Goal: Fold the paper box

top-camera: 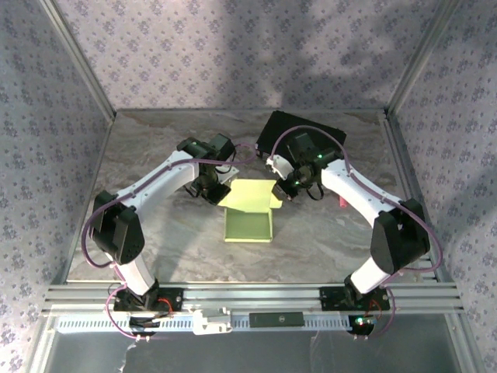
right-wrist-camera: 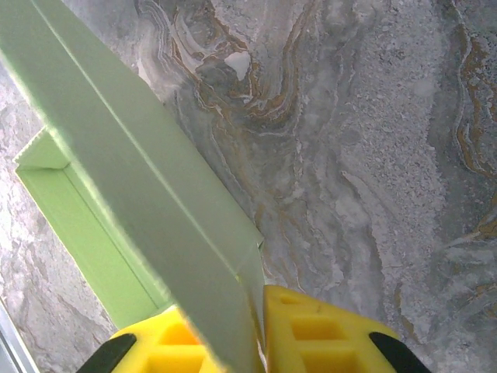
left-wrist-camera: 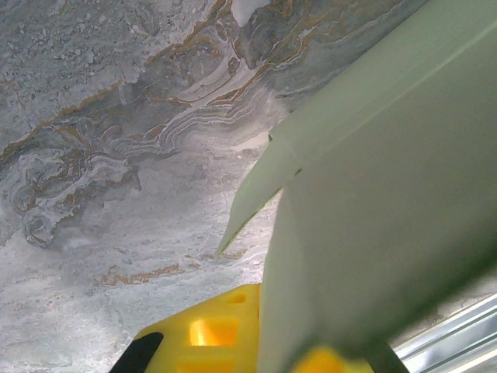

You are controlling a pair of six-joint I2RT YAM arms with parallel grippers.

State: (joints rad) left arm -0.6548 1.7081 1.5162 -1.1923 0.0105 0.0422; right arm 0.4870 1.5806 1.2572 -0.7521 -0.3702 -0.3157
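Observation:
The paper box [top-camera: 248, 227] is pale light-green card, lying mid-table as a shallow open tray with its lid panel raised at the far side. My left gripper [top-camera: 220, 186] holds the lid's left edge and my right gripper [top-camera: 283, 189] is closing on its right edge. In the left wrist view the paper box [left-wrist-camera: 388, 194] runs down between the yellow fingers [left-wrist-camera: 210, 334] of the left gripper [left-wrist-camera: 272, 350], shut on the card. In the right wrist view the lid of the paper box [right-wrist-camera: 140, 155] passes between the yellow fingers [right-wrist-camera: 318, 334] of the right gripper [right-wrist-camera: 245, 342], still closing on it.
A larger black box [top-camera: 303, 134] lies at the back right, just behind the right arm. Patterned walls with aluminium posts [top-camera: 78, 62] close in the marble table [top-camera: 155, 249] on three sides. A metal rail [top-camera: 248, 299] runs along the near edge.

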